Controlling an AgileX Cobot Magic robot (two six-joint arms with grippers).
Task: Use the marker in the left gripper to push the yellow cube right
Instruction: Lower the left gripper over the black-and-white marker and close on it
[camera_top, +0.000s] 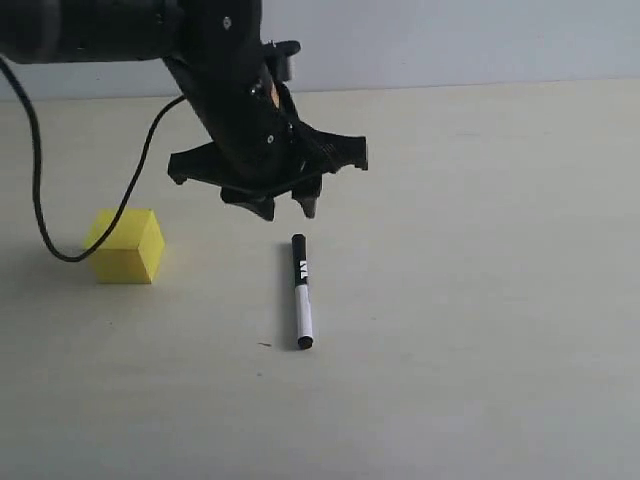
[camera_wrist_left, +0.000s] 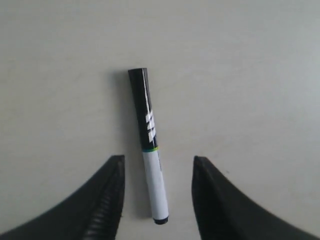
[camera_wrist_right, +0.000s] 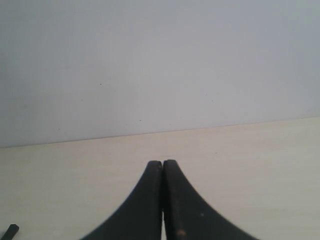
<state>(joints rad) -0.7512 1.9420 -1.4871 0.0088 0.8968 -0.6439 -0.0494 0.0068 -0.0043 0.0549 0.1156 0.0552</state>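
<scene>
The marker (camera_top: 301, 291) lies flat on the pale table, its black cap end toward the far side and its white barrel toward the near side. My left gripper (camera_top: 288, 208) hangs open just above and behind the cap end, touching nothing. In the left wrist view the marker (camera_wrist_left: 150, 145) lies between and beyond the two spread fingers (camera_wrist_left: 102, 200), with a gap on each side. The yellow cube (camera_top: 125, 245) sits on the table well to the left of the marker. My right gripper (camera_wrist_right: 162, 162) is shut with nothing in it and does not show in the exterior view.
A black cable (camera_top: 40, 190) from the left arm loops down in front of the cube's left side. A grey wall (camera_top: 450, 40) runs behind the table (camera_top: 480, 300). A small dark object (camera_wrist_right: 9, 231) shows at the corner of the right wrist view.
</scene>
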